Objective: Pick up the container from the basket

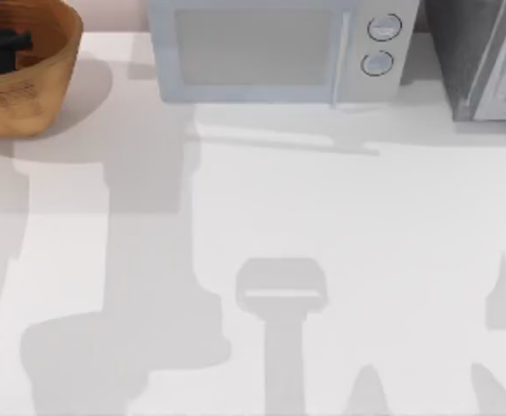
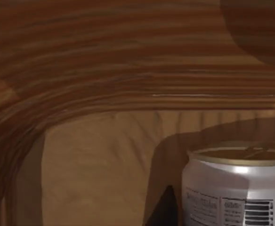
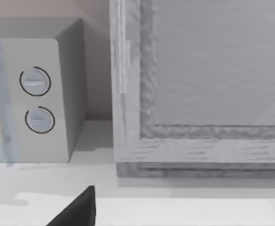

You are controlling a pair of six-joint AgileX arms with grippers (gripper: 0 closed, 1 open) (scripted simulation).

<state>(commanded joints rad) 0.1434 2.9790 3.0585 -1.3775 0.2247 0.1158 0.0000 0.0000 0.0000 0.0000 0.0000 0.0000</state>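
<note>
You are looking at the container (image 2: 236, 188) standing upright on the floor of the basket (image 2: 104, 70), close before the left wrist camera, the ribbed wall curving behind it. From above, the left gripper (image 1: 0, 43) is reaching down inside the basket (image 1: 49, 82) at the table's (image 1: 322, 260) far left corner; whether it is clenched or released, you cannot tell. Farther right, the microwave (image 1: 270, 52) is sitting against the back edge.

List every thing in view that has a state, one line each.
container: upright on the basket's floor.
basket: upright at the table's far left, left arm reaching inside.
microwave: door closed.
grey cabinet: closed, right of the microwave.
</note>
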